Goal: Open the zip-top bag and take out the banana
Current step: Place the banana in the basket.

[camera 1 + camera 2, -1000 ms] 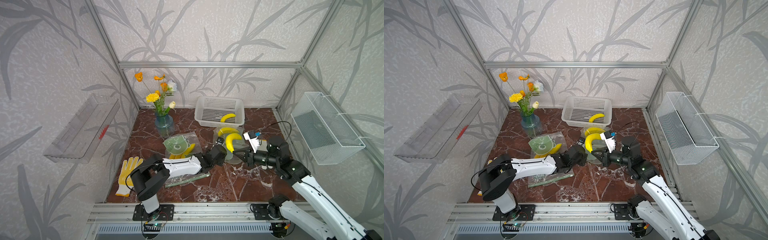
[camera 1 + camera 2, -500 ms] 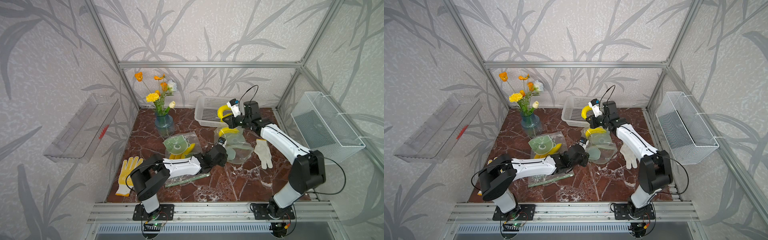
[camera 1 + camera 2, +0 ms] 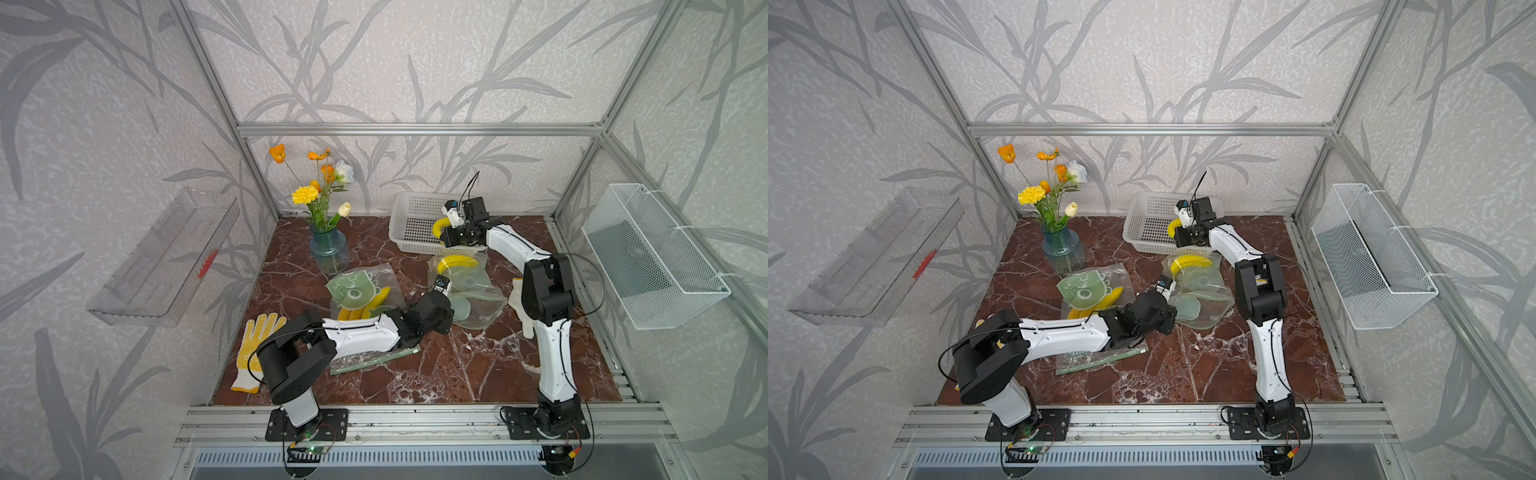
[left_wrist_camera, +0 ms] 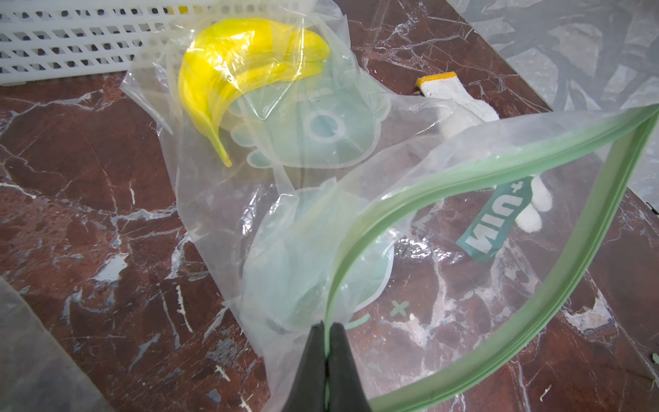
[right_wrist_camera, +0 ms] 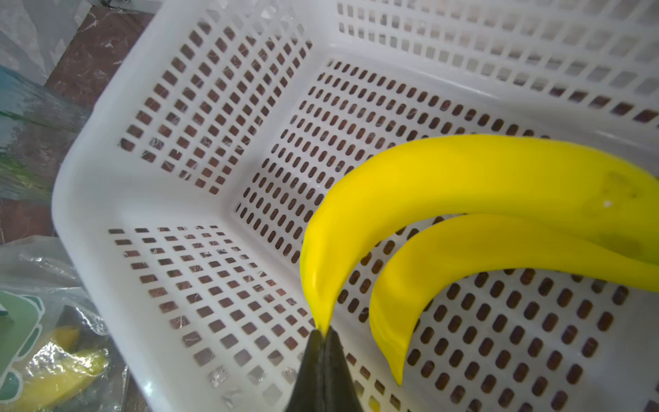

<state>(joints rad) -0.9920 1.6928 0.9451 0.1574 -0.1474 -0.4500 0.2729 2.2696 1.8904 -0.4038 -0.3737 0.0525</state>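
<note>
So right now the right claw [image 5: 322,334] is squeezed tight on the very tip of a banana [image 5: 463,171], holding it inside the white basket [image 5: 100,199] at the back of the worktop [image 3: 457,374]. A second banana [image 5: 499,249] lies on the basket floor right beside it. I can't tell if the held one touches the floor or hangs just above it.

The left claw [image 4: 326,339] is pressed together on the green zip strip [image 4: 499,162] of the zip-top bag [image 3: 478,299], which sits on the worktop between the two arms. Its mouth gapes wide open in the left wrist view. Just past it, up against the basket wall, a third banana [image 4: 246,60] is wrapped in clear plastic. Same bag, not a separate one.

Other stuff lying around: a bag of bananas [image 3: 361,295] beside the left arm, a vase of flowers [image 3: 328,249], a yellow-dotted glove [image 3: 253,349] near the left edge, and a white glove [image 4: 460,110] by the right arm.
</note>
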